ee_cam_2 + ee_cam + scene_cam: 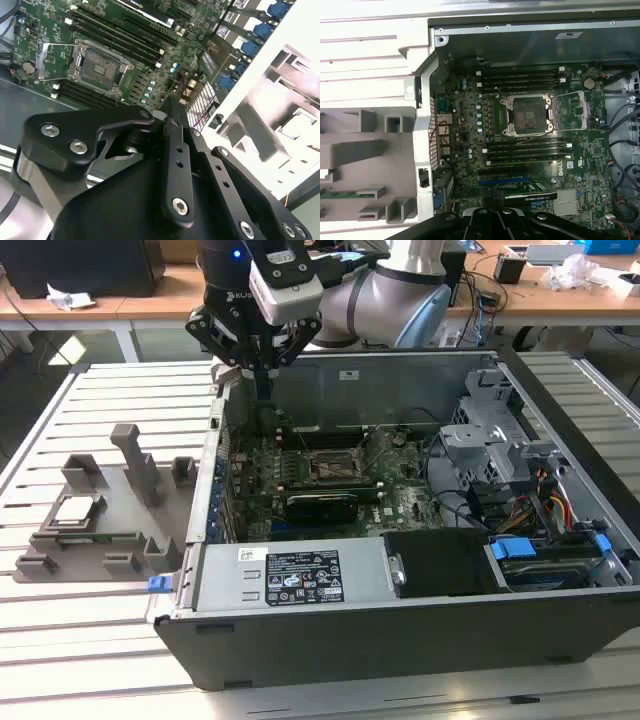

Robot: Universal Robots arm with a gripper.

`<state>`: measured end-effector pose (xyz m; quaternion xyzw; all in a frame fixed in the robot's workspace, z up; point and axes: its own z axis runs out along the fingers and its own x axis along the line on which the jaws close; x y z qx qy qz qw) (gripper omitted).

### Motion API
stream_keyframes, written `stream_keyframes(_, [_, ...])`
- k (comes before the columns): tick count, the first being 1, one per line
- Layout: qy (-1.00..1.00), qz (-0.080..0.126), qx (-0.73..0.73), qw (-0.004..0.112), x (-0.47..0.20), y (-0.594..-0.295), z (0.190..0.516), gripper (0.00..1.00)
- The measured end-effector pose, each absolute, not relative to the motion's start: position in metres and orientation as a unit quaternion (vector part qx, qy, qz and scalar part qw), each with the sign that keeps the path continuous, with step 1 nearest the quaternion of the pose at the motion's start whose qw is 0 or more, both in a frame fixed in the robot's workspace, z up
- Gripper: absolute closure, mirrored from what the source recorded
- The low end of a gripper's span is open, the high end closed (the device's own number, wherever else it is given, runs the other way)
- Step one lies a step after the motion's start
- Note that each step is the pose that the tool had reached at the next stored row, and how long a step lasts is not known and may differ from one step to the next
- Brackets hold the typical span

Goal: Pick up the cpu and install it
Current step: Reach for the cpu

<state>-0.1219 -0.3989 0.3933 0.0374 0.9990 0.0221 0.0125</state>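
You have a slatted counter (110,620) carrying an open computer case (400,645), which lies on its side with its inside facing up. Behind it, at the far edge of the scene, the arm (390,300) reaches in towards the exterior view's left. To the exterior view's left of the case, and just beside it on the counter, sits the grey holder tray (125,535).

Inside the case, the green motherboard (300,495) covers the floor on the exterior view's left half. Drive cages and cabling take up the right half.

Your gripper (262,388) hangs above the far left corner of the case, over the motherboard and well apart from the tray. Its fingers are drawn together and nothing shows between them. In the second wrist view its black linkages fill the near part of the picture, with the board beyond.

The socket (527,116) lies near the middle of the motherboard, between rows of memory slots. Its load plate (577,107) is swung open to one side, and the dark contact field is showing.

The cpu (77,508) lies flat in a pocket of the holder tray, silver top up, towards the tray's left side in the exterior view. Nothing is touching it.
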Motion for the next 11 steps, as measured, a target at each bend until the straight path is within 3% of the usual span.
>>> stream_keyframes(11, [0.999, 0.022, 0.037, 0.012, -0.141, -0.399, 0.393, 0.89])
